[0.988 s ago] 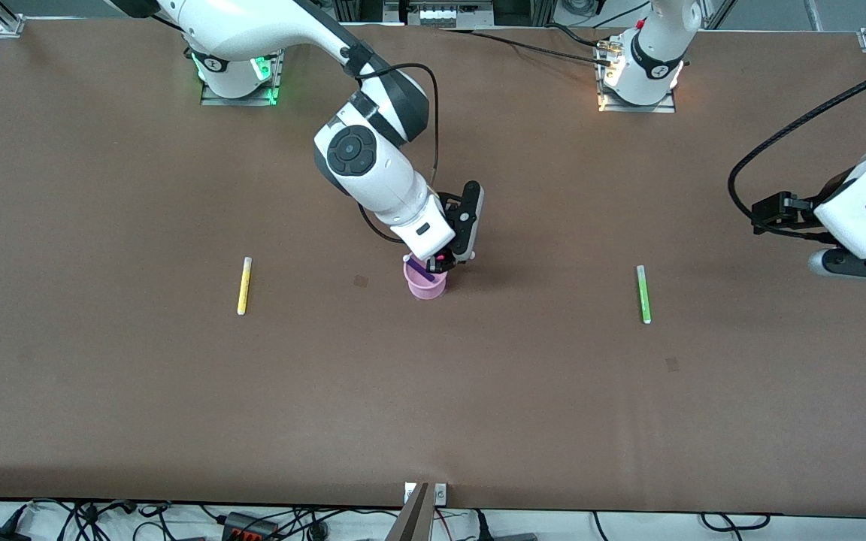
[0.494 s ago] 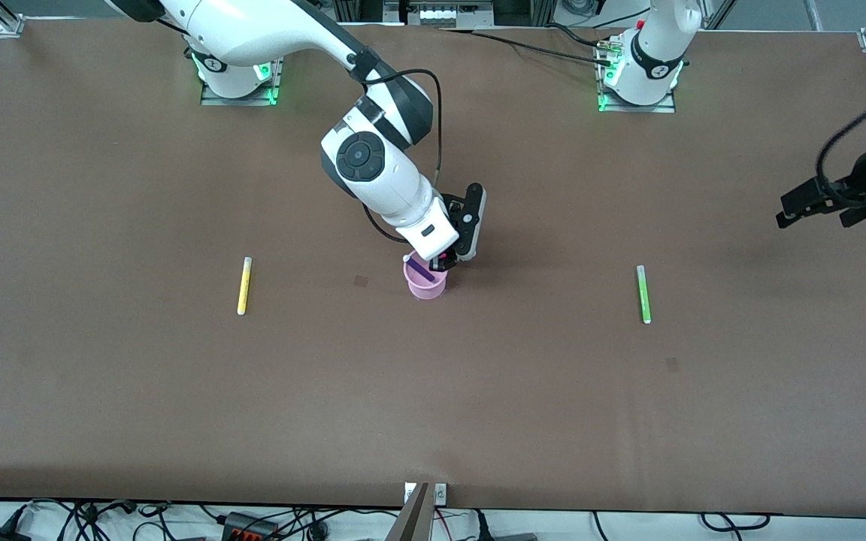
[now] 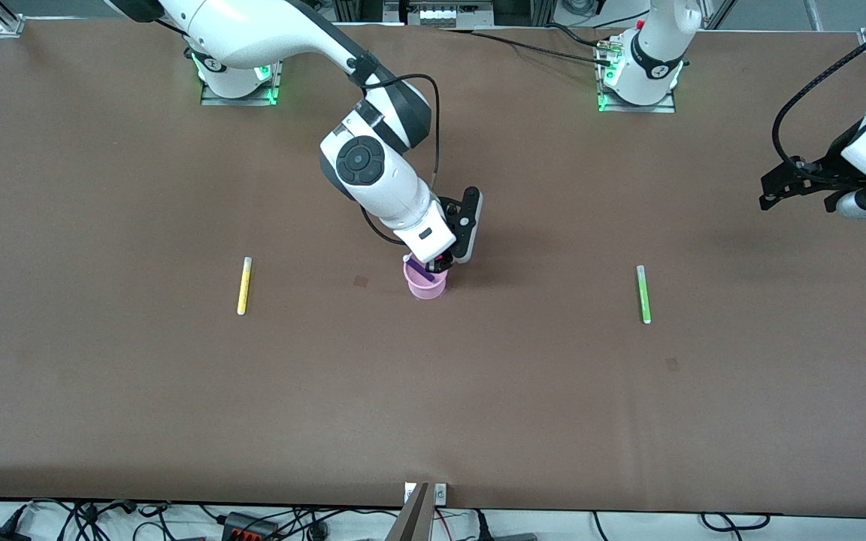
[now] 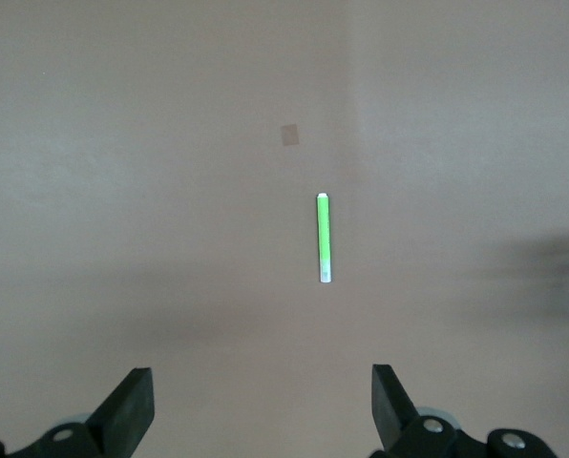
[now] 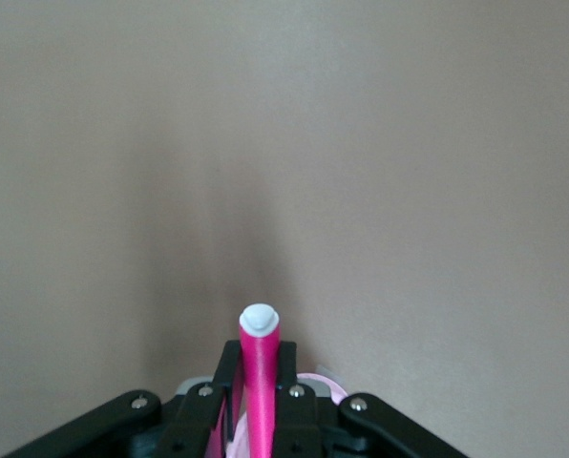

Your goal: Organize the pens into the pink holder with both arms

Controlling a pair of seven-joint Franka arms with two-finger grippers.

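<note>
The pink holder (image 3: 425,284) stands mid-table with the dark purple-blue pen (image 3: 419,269) leaning inside it. My right gripper (image 3: 442,263) is just over the holder's rim, shut on the magenta pen (image 5: 261,382), which stands between the fingers (image 5: 229,367) above the holder's pink rim (image 5: 325,389). The yellow pen (image 3: 243,285) lies toward the right arm's end. The light green pen (image 3: 643,294) lies toward the left arm's end. My left gripper (image 3: 767,197) is open and empty in the air near that end; in its wrist view (image 4: 263,382) the green pen (image 4: 324,238) lies ahead of it.
Brown table (image 3: 177,391) with two small dark patches, one (image 3: 360,281) beside the holder and one (image 3: 672,364) nearer the front camera than the green pen. Cables hang along the front edge (image 3: 252,522).
The left arm's hand has swung about near its end of the table and come down a little. The right gripper has stayed over the holder with the magenta pen, shifting only slightly.
</note>
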